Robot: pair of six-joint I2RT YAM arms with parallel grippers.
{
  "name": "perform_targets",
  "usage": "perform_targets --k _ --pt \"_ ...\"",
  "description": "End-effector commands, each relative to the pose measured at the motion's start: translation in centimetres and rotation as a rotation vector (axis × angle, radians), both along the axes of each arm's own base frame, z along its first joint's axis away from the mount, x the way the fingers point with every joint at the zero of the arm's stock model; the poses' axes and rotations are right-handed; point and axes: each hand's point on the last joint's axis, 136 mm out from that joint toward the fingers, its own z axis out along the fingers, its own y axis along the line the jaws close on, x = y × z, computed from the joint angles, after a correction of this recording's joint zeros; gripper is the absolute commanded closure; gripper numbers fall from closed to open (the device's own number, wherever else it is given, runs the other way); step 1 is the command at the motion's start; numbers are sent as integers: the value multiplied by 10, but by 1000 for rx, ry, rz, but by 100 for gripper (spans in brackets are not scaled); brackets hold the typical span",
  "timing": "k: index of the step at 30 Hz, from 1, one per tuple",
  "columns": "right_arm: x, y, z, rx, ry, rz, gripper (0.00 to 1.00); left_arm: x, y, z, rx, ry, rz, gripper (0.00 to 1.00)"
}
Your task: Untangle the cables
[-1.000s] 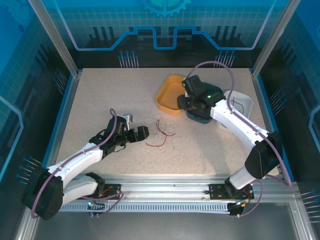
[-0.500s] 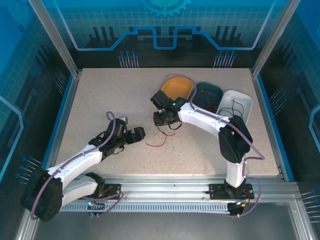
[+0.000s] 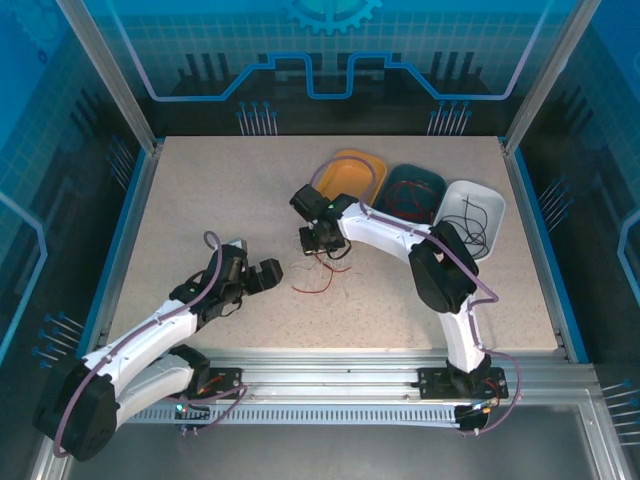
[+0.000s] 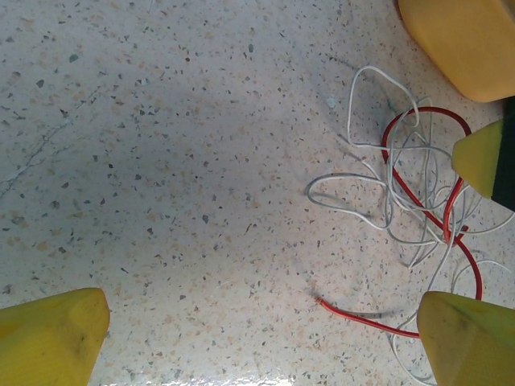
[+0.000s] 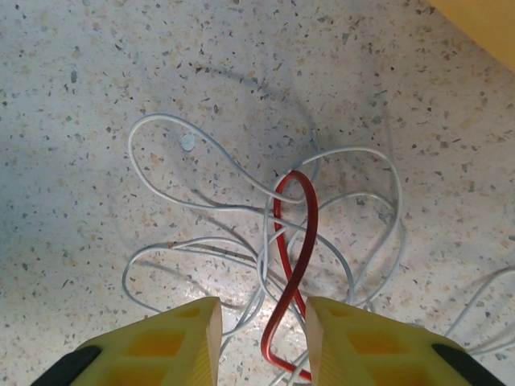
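The cables lie as a loose tangle of thin white and red wires at mid-table. My right gripper hangs right over the tangle. In the right wrist view a red cable loops up between the yellow fingers, which stand apart without pinching it, and white cables spread around it. My left gripper sits just left of the tangle, wide open with nothing between its fingers. A loose red end and white cables lie to its right.
Three trays stand at the back right: orange, dark teal with red wires inside, and white with black wires inside. The orange tray's corner shows in the left wrist view. Free tabletop lies left and front.
The right arm swung from over the trays leftward and down onto the tangle, its jaws narrowing around the red loop. The left gripper drew back slightly to the left.
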Motion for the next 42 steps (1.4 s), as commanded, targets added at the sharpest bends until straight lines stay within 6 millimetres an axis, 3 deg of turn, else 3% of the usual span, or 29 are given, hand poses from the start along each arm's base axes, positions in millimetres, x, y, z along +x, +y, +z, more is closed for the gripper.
perform_targets --k 1,6,11,18,29,42 --pt "-4 3 -5 -22 26 -11 69 -2 6 -3 7 9 25 1" --pt "-2 1 -11 -41 31 -24 73 -1 5 -3 6 11 21 1" --pt "-4 7 -6 -19 20 -10 88 -2 5 -5 4 17 25 1" --pt "-9 24 33 64 -67 49 98 -2 7 -6 -3 19 38 1" --pt "-24 44 102 261 -203 135 100 -2 -3 6 -63 -40 -12 1" --pt "-36 53 150 440 -322 225 100 7 -29 53 -162 -175 -139 1"
